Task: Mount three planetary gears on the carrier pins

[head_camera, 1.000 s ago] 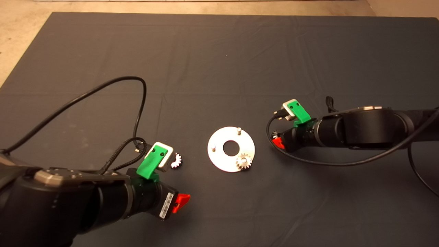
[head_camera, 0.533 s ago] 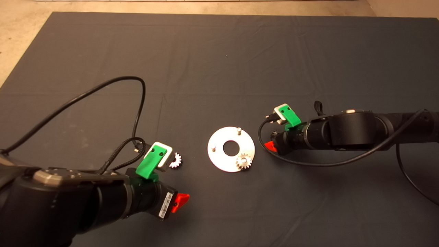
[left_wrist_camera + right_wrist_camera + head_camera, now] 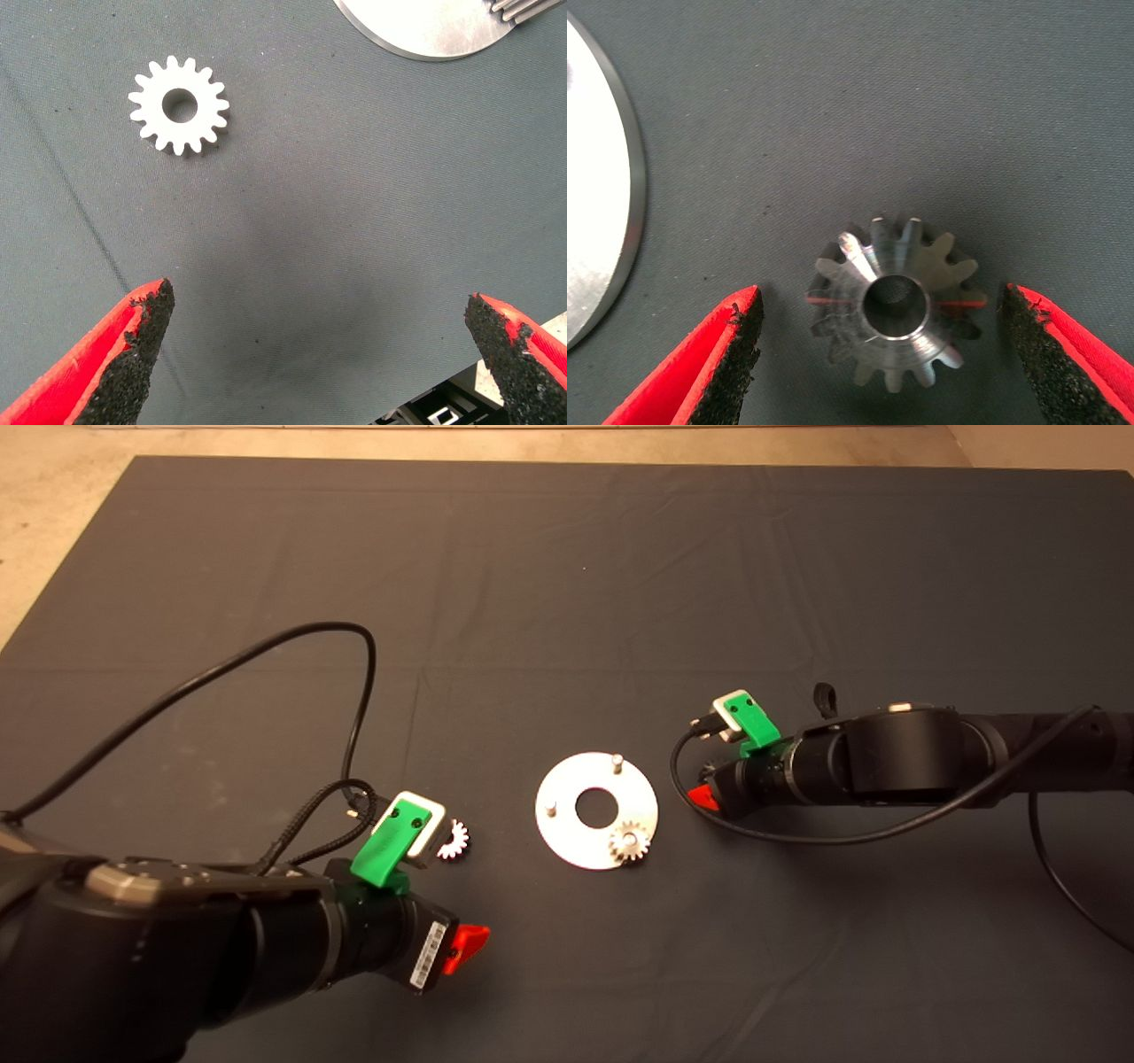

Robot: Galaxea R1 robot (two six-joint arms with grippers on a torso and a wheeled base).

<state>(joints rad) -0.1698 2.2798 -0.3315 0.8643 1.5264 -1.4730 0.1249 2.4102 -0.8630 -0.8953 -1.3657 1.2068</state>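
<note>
The shiny disc [image 3: 567, 837] lies mid-mat with two bare carrier pins [image 3: 617, 762] [image 3: 550, 809]. A silver planetary gear [image 3: 630, 841] sits on the third pin at the disc's near rim. To the disc's left a white-looking gear [image 3: 456, 838] [image 3: 178, 104] lies flat. My left gripper [image 3: 317, 295] hovers open a short way from it, nothing between its fingers. To the disc's right a steel gear [image 3: 895, 305] lies on the mat. My right gripper [image 3: 881, 297] is open around it, one finger on each side and neither touching.
Black cables loop over the mat [image 3: 567, 584] behind the left arm [image 3: 177, 948] and beside the right arm [image 3: 904, 762]. The disc's edge [image 3: 598, 221] lies close beside the right gripper. Beige floor [image 3: 53, 522] shows beyond the mat's far left corner.
The right arm has moved down, bringing its gripper around the steel gear. The left arm, the disc and the other gears have not moved.
</note>
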